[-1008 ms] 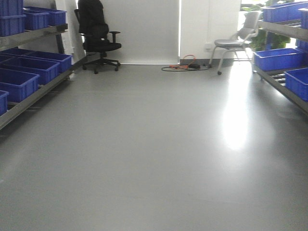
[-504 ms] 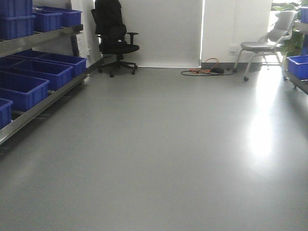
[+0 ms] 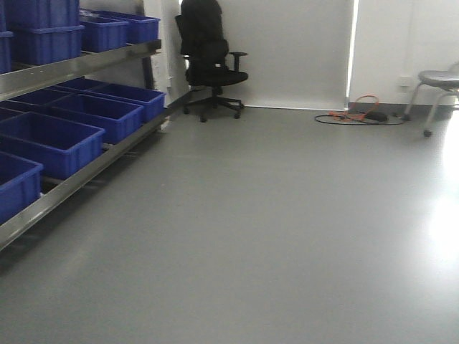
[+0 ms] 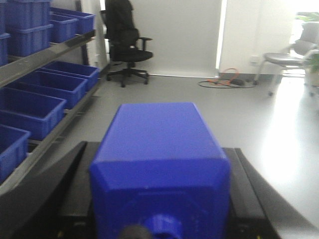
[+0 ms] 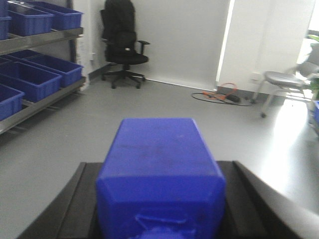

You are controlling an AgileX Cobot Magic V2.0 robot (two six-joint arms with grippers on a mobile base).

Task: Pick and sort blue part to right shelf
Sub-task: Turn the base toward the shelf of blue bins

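Floor (image 3: 272, 236): grey, glossy, with glare at its right edge.

Steel rack (image 3: 86, 61): runs along the floor's left edge and carries rows of large open blue bins (image 3: 50, 143) up to its front rail. Cannot be confirmed as the right shelf, since it lies at the left of every view. Verify the side before release, or risk sorting into the wrong rack.

Office chair (image 3: 211, 64), grey chair (image 3: 437, 82), loose cable (image 3: 358, 116): line the floor's far edge. Keep the base clear, or risk a snag or collision.

Right gripper (image 5: 158, 164): clamps narrow on the blue part (image 5: 160, 194), with black fingers (image 5: 84, 199) against both side faces. Carries it in the air above the floor.

Left gripper (image 4: 160, 147): clamps likewise on a second block (image 4: 159, 169) of the same blue. Do not confuse the two. Check the near ends: a tiny round button on the second block, a wider raised step on the blue part.

Blue part: solid blue, square body, sloped shoulders, smooth faces. Likely to slip if the grip slackens.
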